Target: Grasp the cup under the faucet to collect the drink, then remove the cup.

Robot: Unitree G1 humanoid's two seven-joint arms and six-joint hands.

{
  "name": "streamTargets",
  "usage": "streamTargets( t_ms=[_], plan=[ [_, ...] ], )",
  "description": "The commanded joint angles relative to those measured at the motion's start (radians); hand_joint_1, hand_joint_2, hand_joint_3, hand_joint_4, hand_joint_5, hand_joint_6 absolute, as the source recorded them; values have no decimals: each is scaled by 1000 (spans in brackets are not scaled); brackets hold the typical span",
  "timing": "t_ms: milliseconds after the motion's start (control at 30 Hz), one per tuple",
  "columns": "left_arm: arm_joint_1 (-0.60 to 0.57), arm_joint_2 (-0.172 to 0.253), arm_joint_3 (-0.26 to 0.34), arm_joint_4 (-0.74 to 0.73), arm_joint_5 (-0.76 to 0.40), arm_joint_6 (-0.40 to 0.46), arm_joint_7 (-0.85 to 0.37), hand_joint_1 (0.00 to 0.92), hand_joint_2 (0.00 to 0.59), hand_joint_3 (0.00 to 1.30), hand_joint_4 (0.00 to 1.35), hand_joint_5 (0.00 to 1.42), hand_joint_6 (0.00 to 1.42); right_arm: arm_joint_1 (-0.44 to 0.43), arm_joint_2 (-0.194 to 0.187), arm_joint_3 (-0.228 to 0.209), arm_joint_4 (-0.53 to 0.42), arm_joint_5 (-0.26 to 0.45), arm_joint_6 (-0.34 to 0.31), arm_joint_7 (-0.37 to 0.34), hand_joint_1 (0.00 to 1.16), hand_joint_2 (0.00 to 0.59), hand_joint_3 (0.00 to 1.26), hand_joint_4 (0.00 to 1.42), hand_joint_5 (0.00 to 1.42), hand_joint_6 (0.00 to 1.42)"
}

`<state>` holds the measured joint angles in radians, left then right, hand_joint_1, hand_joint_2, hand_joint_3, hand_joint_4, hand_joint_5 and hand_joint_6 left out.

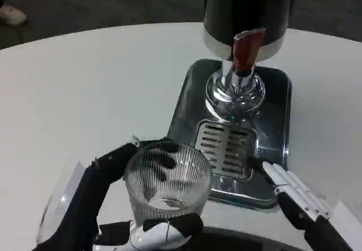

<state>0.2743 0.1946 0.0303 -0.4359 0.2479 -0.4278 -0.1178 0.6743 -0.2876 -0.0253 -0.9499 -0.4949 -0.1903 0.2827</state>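
In the lower middle of the frame, the left robot hand (116, 206) is wrapped around a clear ribbed glass cup (167, 183), dark fingers curving behind it and a white-and-black finger crossing its base in front. The cup is held up in the air, in front of the left part of the shiny steel drip tray (277, 101) in the picture, not under the chrome faucet (236, 90) with its red lever (246, 50), which sits higher in the frame below the black dispenser body (249, 8). The cup looks empty or nearly so; a faint layer at the bottom cannot be told from the thick glass.

The right robot hand (297, 191), at the lower right, is held in the air with straight white fingers apart, holding nothing.

By this showing, the grasp is made; placing the cup under the spout, filling it and taking it away probably remain. No brand or writing can be read anywhere on the round white table (85, 87).
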Motion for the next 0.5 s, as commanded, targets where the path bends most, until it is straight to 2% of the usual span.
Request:
streamTargets(
  t_ms=[33,500],
  plan=[
    [-8,2,4,-12,-7,0,10,624,47,750,858,982,881,1,-1,2,-5,-3,-12,2,691,488,34,0,0,0],
    [-21,2,7,-4,-7,2,11,624,47,750,858,982,881,-12,2,10,0,-5,-3,4,692,488,43,0,0,0]
  ],
)
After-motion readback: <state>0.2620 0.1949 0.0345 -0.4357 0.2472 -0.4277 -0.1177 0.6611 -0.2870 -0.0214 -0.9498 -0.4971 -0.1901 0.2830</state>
